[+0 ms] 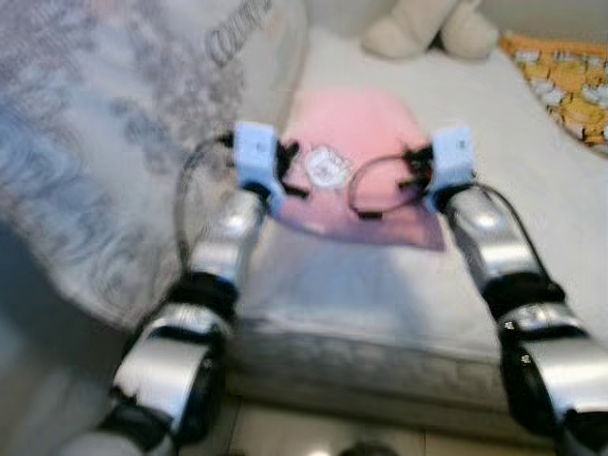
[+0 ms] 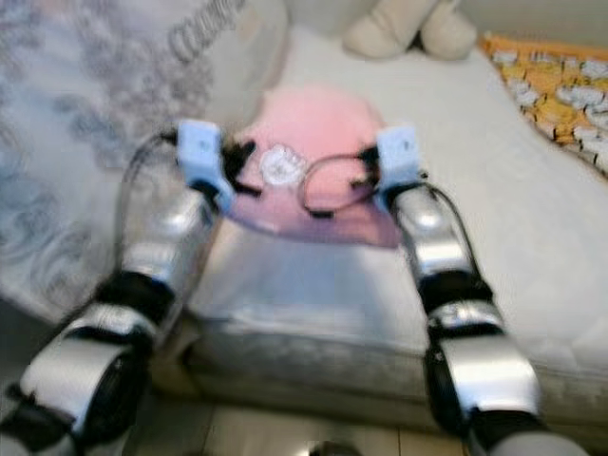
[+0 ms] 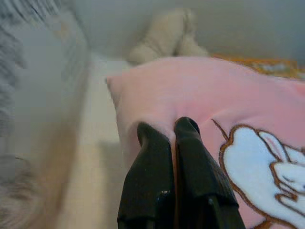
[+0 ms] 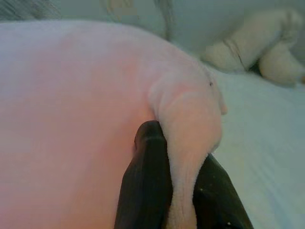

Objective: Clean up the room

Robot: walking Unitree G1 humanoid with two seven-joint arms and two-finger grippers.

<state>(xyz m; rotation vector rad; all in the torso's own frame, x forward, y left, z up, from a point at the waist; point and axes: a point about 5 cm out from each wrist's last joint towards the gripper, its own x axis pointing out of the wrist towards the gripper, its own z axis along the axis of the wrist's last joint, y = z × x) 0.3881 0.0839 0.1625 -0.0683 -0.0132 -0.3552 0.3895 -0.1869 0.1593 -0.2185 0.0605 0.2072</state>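
Both grippers, left point(image 3: 174, 129) and right point(image 4: 178, 157), pinch opposite edges of the pink pillow point(image 1: 356, 142) at frame centre over the white bed point(image 1: 513, 180); seemingly a cream plush toy point(image 1: 427, 28) sits beyond, top centre.

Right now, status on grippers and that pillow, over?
Left gripper and right gripper both pinched on pink pillow. Pillow held above white bed. Plush toy beyond, clear.

Silver arms w/ black joints, pale blue wrist blocks, looping black cables, black fingers point(image 3: 190, 157)
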